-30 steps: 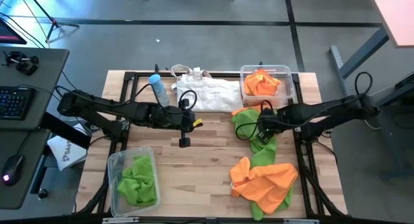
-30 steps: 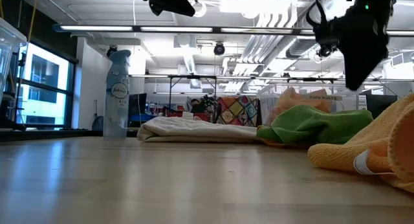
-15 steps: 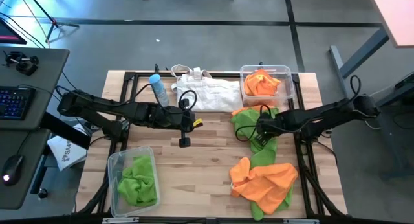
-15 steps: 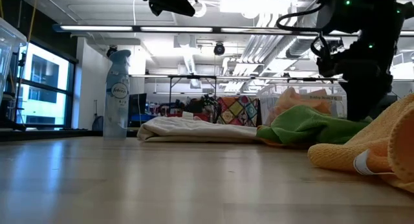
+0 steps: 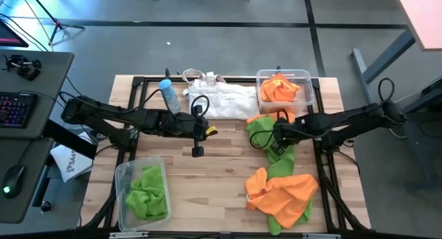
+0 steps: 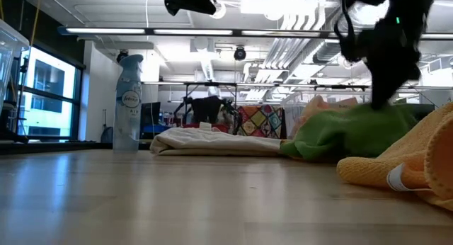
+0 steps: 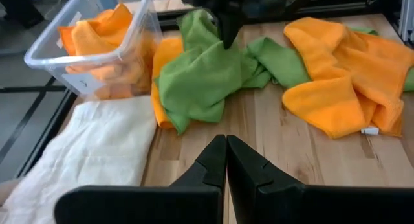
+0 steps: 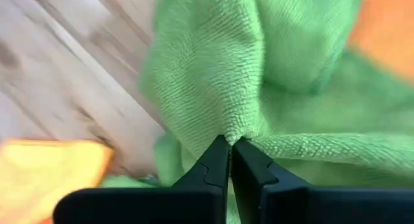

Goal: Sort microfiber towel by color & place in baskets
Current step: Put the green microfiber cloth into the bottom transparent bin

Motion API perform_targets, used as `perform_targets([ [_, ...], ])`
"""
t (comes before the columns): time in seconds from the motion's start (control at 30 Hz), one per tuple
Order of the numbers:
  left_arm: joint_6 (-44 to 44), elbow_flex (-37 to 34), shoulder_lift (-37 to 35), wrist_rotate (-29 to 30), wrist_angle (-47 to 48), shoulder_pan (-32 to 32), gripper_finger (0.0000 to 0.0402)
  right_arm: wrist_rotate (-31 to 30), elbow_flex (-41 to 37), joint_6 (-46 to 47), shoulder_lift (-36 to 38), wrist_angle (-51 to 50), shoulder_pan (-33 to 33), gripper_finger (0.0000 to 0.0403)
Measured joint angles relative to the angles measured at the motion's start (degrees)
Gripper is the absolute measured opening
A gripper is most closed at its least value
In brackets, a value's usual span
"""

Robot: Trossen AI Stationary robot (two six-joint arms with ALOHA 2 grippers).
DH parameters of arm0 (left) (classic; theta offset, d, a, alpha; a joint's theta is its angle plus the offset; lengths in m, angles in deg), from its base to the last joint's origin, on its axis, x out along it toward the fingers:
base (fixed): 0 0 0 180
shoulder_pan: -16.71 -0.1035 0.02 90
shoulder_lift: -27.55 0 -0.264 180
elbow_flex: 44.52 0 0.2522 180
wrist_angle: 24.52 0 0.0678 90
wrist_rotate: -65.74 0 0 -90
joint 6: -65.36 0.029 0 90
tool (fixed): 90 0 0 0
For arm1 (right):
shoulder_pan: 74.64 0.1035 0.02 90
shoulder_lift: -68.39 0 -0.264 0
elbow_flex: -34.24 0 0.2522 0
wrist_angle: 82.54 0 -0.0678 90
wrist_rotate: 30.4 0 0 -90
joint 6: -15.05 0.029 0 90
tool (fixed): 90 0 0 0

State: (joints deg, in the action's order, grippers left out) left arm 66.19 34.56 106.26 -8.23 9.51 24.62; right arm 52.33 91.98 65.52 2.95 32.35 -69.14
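Note:
A green microfiber towel point(image 5: 262, 130) lies crumpled at the table's right, partly over an orange one point(image 7: 165, 62). My right gripper point(image 5: 272, 135) stands over it, shut on it point(image 8: 229, 141). Nearer the front edge is a heap of orange towels point(image 5: 283, 192) with green ones under it. One clear basket point(image 5: 304, 79) at the far right holds orange towels. The other point(image 5: 123, 171) at the near left holds green ones. My left gripper point(image 7: 226, 143) hangs shut and empty above the table's middle point(image 5: 206, 130). My right gripper pinches a raised fold of the green towel point(image 8: 238, 122) between its two fingers, coming from above and pointing down. The fold stands up in a peak point(image 6: 379, 112). The rest of the towel still lies on the table and on the orange towel beside it.
A white fabric bag point(image 5: 222, 101) and a spray bottle point(image 5: 169, 95) lie along the far edge. Bare wood point(image 5: 214, 177) spreads between the near-left basket and the orange heap. A desk with a keyboard point(image 5: 17, 109) stands left of the table.
My right gripper has gone down onto the green towel and shut on a fold of it. That part of the towel stands up in a peak while the rest stays on the table.

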Motion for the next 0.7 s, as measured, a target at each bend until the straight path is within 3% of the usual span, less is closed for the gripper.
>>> perform_targets([
  [0.2,2.8,0.0,0.0,2.0,-3.9,0.0,0.0,-9.7,17.0,-5.9,0.3,-9.7,2.6,0.0003],
  [0.4,8.6,0.0,0.0,2.3,-14.9,-0.3,0.0,-16.9,32.2,-14.9,0.3,-10.9,3.2,0.0001],
  [0.57,7.3,0.0,0.0,-0.7,-25.6,-1.3,0.0001,-20.8,38.6,-21.5,0.3,-10.9,3.2,0.0001],
  [0.7,4.0,0.0,0.0,-1.1,-27.9,-2.5,0.0014,-21.0,39.3,-23.9,0.3,-9.8,3.2,0.0001],
])
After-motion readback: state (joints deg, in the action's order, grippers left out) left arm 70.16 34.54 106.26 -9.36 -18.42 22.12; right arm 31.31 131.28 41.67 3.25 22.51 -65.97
